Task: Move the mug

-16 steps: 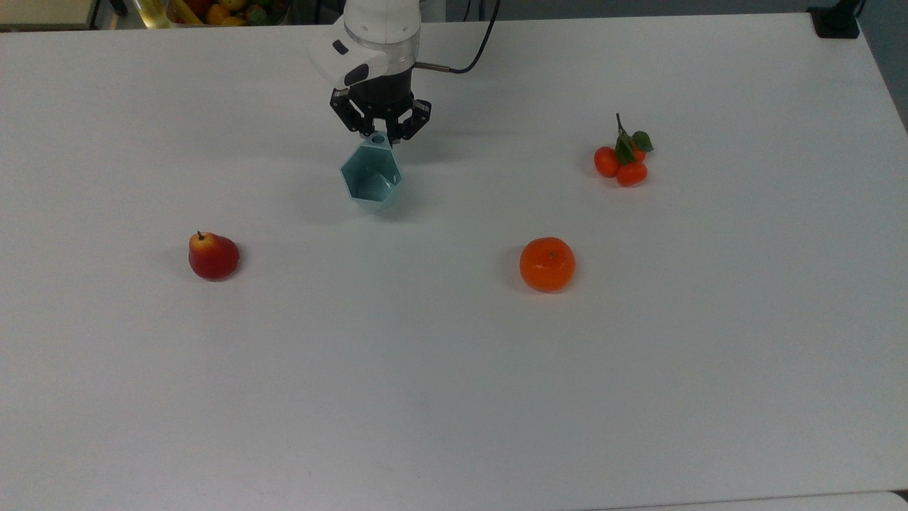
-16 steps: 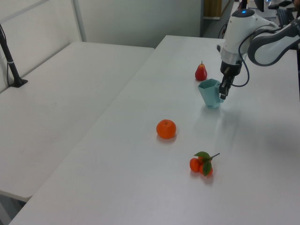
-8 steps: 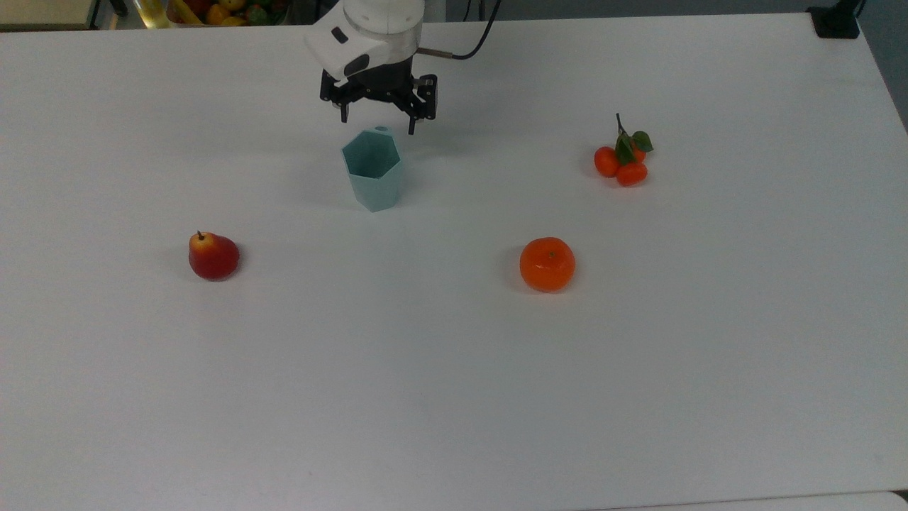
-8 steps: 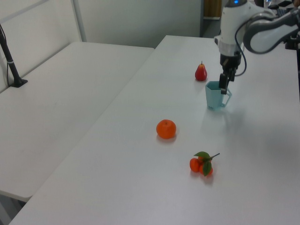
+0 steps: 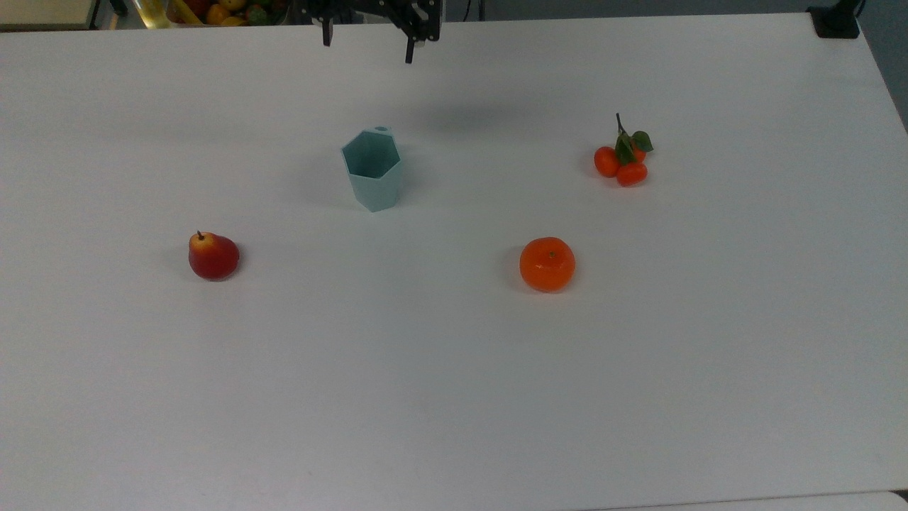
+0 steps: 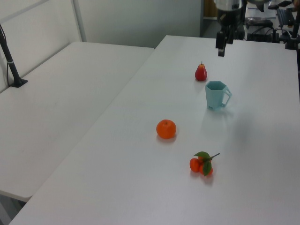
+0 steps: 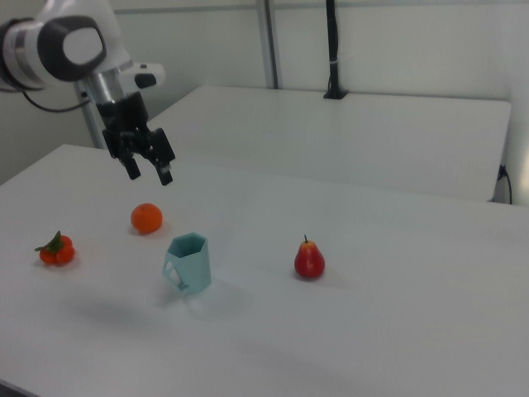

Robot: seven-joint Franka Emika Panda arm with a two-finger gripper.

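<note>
The gripper [image 5: 366, 44] has let go and risen clear toward 12 o'clock, fingers spread and empty; the mug [image 5: 373, 169] now stands upright on the bench [image 5: 454, 390], apparently placed

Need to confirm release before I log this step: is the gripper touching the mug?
Apart. In the right view the open gripper hangs in the air well above the mug, with bare table showing between them; the mug stands upright alone.

The arm [image 7: 58, 41] was glossy white with rounded shells and a dark grey joint cap. Its wrist was black, ending in a black pincer [image 7: 149, 169] with two slim fingers [image 7: 165, 175].
</note>
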